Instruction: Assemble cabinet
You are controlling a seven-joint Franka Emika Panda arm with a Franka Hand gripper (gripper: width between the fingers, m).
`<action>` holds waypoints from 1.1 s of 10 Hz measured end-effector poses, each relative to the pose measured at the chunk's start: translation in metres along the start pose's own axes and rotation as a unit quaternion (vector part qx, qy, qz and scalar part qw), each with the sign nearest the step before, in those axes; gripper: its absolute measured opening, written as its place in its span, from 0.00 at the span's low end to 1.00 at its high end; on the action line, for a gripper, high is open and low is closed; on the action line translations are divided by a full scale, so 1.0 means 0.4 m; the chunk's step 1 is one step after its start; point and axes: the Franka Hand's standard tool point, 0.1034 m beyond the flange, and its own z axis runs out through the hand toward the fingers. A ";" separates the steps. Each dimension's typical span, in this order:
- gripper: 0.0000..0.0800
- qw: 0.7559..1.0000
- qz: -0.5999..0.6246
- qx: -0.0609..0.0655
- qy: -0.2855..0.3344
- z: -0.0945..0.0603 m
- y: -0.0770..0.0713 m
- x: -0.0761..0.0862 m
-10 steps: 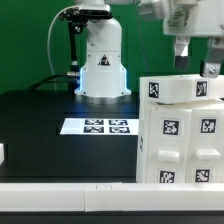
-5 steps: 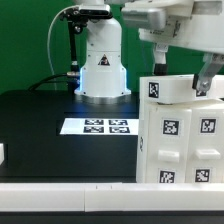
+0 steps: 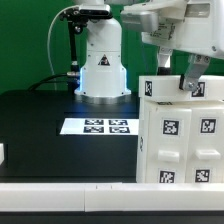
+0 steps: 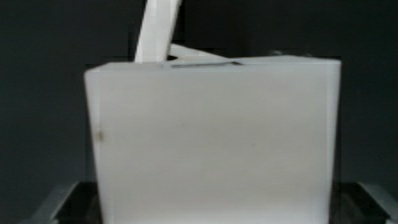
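Note:
The white cabinet (image 3: 180, 145), covered in small black-and-white tags, stands on the black table at the exterior view's right. Its top block (image 3: 170, 88) lies across the body. My gripper (image 3: 176, 72) has come down over this block from above, one finger on each side. In the wrist view the block (image 4: 214, 130) fills the space between the two dark fingers (image 4: 63, 200), which stand against its sides with no gap showing. The lower part of the cabinet is hidden in the wrist view.
The arm's white base (image 3: 103, 65) stands at the back of the table. The marker board (image 3: 97, 126) lies flat in front of it. A small white piece (image 3: 2, 153) shows at the exterior view's left edge, and a white rail (image 3: 60, 195) runs along the front.
The gripper stayed at the cabinet's top block. Its jaws narrowed around the block.

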 end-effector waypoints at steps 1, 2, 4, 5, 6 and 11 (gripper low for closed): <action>0.70 0.999 0.034 0.000 0.001 0.001 0.000 -0.003; 0.70 0.996 0.086 0.001 0.003 0.003 -0.002 -0.016; 0.70 0.969 0.249 0.009 0.002 0.008 -0.011 -0.032; 0.70 0.936 0.351 0.014 -0.001 0.008 -0.016 -0.026; 0.70 0.900 0.436 0.022 -0.008 0.007 -0.022 -0.014; 0.70 0.769 0.636 0.056 -0.035 0.000 -0.017 0.017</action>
